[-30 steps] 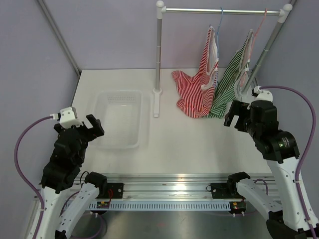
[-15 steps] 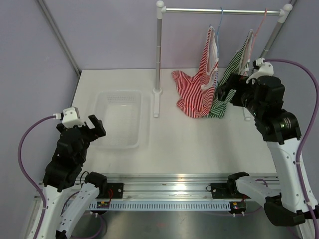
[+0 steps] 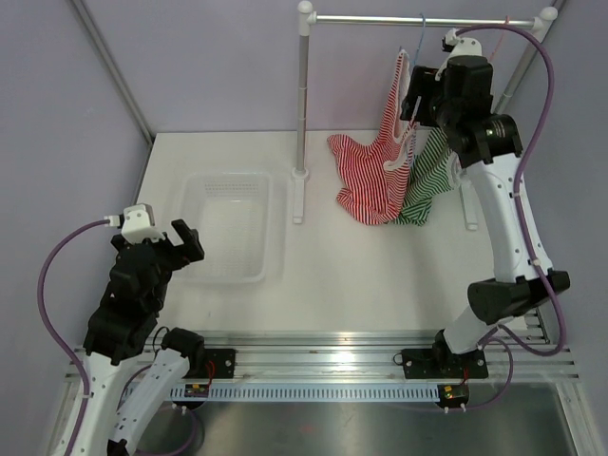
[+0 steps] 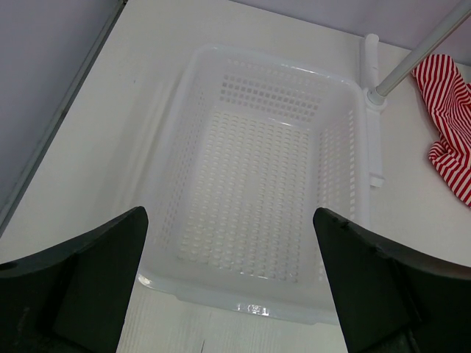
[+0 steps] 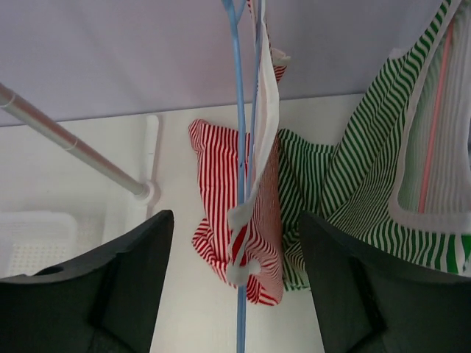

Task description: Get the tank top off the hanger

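Up high, the right tool point(image 5: 235, 220), spread apart, faces the red tank top point(image 5: 217, 184)

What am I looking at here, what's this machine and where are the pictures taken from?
Two robot arms stand at a white table. One picture looks down from above; the others come from wrist cameras. The left gripper hangs open, facing a white perforated plastic basket. The right gripper, also open, is up beside a red-and-white striped tank top on a blue hanger, next to a green-and-white striped tank top; both hang from a metal rail. Nothing is held.
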